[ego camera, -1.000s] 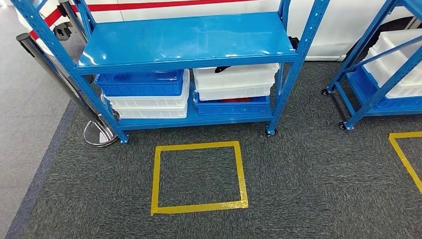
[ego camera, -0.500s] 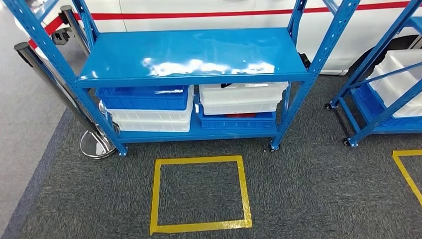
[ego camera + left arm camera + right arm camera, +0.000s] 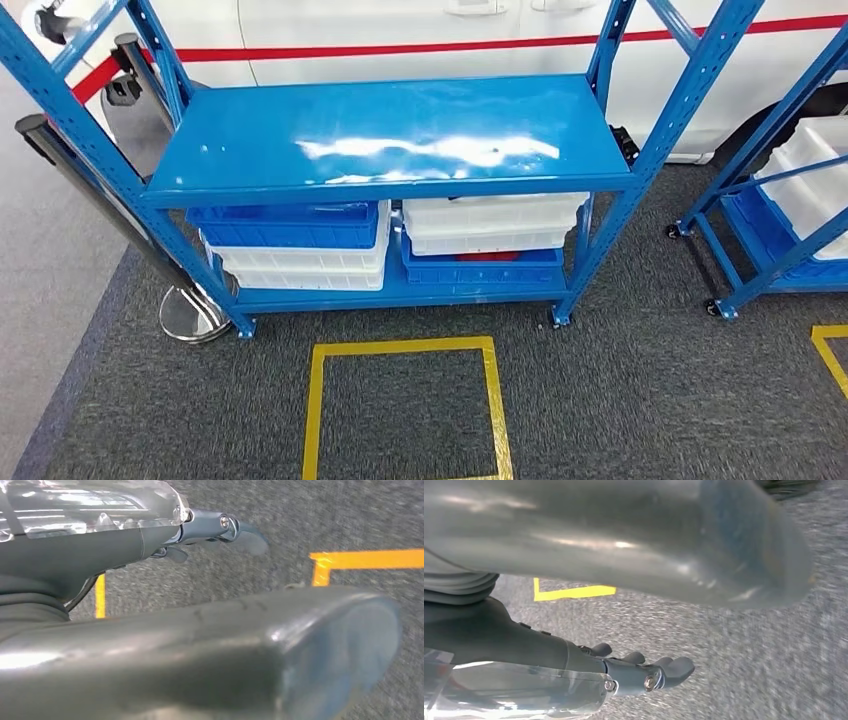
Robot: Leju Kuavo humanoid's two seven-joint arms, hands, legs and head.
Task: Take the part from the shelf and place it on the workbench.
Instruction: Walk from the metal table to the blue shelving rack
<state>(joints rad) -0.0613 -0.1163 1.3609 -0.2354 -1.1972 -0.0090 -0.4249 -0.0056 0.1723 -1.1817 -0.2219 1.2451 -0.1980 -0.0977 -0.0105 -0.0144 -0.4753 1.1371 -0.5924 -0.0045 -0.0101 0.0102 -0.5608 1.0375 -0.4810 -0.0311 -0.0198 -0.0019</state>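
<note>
Head view: a blue shelf [image 3: 390, 140] stands on grey carpet [image 3: 640, 390], in front of a white vehicle with a red stripe [image 3: 420, 48]. The upper deck is bare and glossy. On the lower deck, blue and white bins [image 3: 300, 245] are stacked in two columns. The right column [image 3: 490, 235] shows something dark at the top bin's rim and something red in the blue bin below; which of these is the part cannot be told. A yellow taped square [image 3: 405, 410] marks the carpet just in front of the shelf. A second shelf [image 3: 790, 220] with white bins stands to the right.

Left wrist view: the left hand [image 3: 150, 595] hangs over the carpet, fingers apart, holding nothing.

Right wrist view: the right hand [image 3: 589, 625] hangs likewise, fingers spread and empty.
</note>
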